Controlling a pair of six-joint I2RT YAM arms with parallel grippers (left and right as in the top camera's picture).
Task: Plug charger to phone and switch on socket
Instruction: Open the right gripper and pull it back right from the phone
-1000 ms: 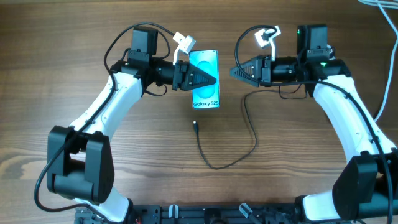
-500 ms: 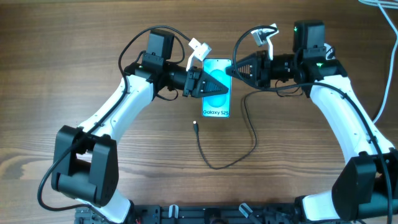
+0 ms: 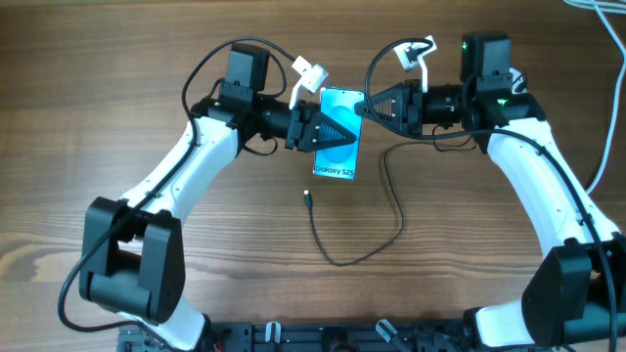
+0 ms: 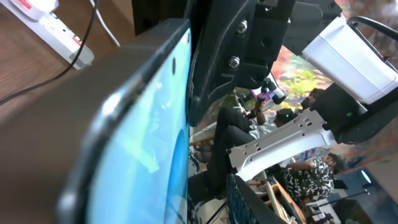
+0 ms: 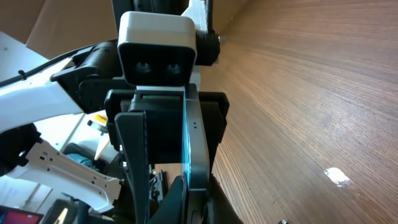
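Flat rectangular smartphone (image 3: 338, 161): teal-cyan screen lit and facing up, white text strip at one end, slightly skewed. Thin black charger cable (image 3: 342, 262) lies looped on the wooden desk (image 3: 469, 293); its metal-tipped connector (image 3: 307, 196) sits near the strip end, not touching. White plastic power strip (image 4: 53, 28) with red marks lies flat.

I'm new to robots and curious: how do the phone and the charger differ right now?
The phone is a flat rectangle with a glowing teal screen; the charger is a thin black cable in a loose curve. The phone is clamped at its edge by the right gripper; the charger lies untouched on the table. Shared: neither is plugged into the other.
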